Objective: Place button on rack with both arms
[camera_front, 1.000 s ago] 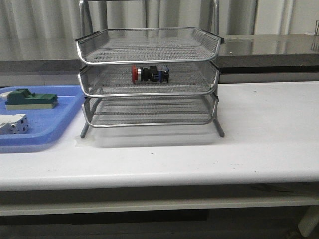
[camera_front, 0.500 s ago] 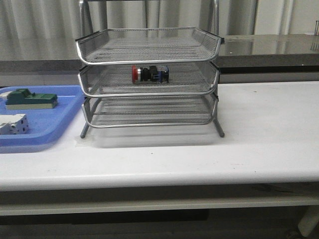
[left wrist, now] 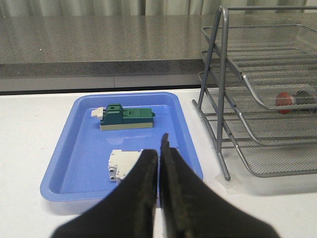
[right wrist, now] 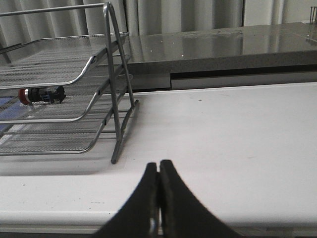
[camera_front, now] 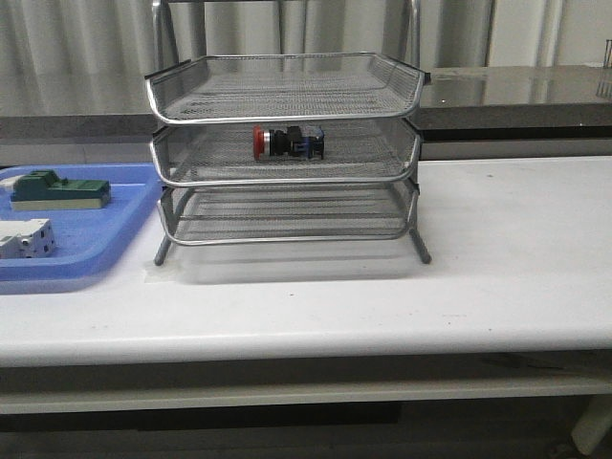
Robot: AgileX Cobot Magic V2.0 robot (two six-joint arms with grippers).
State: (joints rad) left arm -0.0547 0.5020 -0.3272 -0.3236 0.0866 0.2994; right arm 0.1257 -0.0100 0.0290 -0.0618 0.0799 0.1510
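The button, red head to the left and blue block to the right, lies on its side in the middle tray of the silver wire rack. It also shows in the left wrist view and the right wrist view. No arm shows in the front view. My left gripper is shut and empty, above the near end of the blue tray, left of the rack. My right gripper is shut and empty, above the table's front edge, right of the rack.
The blue tray left of the rack holds a green block and a white block. A dark counter runs behind the white table.
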